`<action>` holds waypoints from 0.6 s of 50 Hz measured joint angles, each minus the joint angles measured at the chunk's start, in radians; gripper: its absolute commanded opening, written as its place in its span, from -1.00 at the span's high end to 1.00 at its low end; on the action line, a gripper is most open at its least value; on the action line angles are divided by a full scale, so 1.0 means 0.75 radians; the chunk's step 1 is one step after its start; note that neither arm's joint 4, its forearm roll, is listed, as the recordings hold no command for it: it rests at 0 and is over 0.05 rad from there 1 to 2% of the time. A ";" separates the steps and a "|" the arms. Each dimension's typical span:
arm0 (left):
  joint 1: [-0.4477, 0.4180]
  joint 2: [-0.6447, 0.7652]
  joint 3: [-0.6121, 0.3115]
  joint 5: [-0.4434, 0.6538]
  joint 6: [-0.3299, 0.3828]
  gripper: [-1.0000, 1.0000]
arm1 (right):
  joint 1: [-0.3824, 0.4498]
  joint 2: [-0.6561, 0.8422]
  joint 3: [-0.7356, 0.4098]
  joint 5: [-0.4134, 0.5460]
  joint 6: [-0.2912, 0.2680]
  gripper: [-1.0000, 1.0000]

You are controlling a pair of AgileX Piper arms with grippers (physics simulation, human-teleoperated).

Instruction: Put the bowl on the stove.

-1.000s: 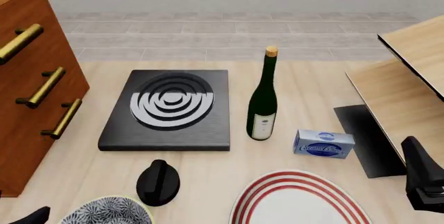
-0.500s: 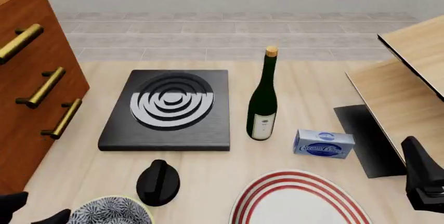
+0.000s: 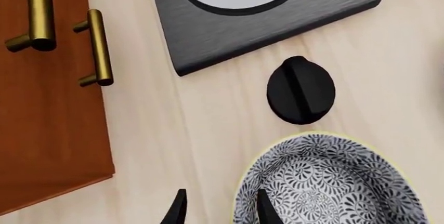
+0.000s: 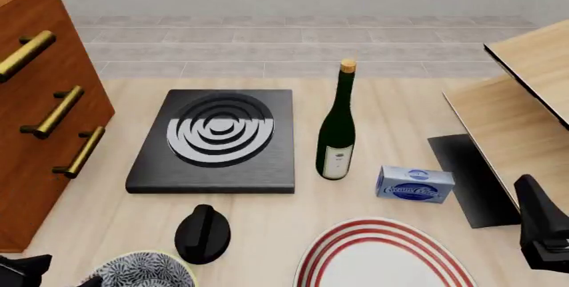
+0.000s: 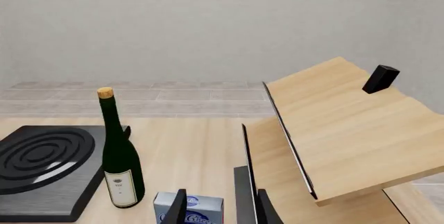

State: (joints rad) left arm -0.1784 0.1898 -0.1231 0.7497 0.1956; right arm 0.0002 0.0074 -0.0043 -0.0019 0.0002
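At the worktop's near left edge sits the bowl (image 3: 329, 182), rigid, likely glazed and slippery; the left gripper (image 3: 218, 209), parted and empty, straddles its rim, the sensible hold.

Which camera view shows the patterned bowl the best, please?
The left wrist view: the bowl fills its lower part, with pattern and pale rim clear. The front view shows only part of it, cut by the picture's edge. The right wrist view shows none of it.
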 measured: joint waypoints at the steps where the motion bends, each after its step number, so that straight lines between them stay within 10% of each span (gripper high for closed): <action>1: 0.000 0.003 0.005 -0.006 0.001 -1.00 | 0.000 0.000 0.000 0.000 0.000 -1.00; 30: -0.038 0.144 0.119 -0.185 0.004 -1.00 | 0.000 0.000 0.000 0.000 0.000 -1.00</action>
State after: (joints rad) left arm -0.2067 0.2978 -0.0341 0.6108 0.1987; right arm 0.0002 0.0074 -0.0043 -0.0019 0.0003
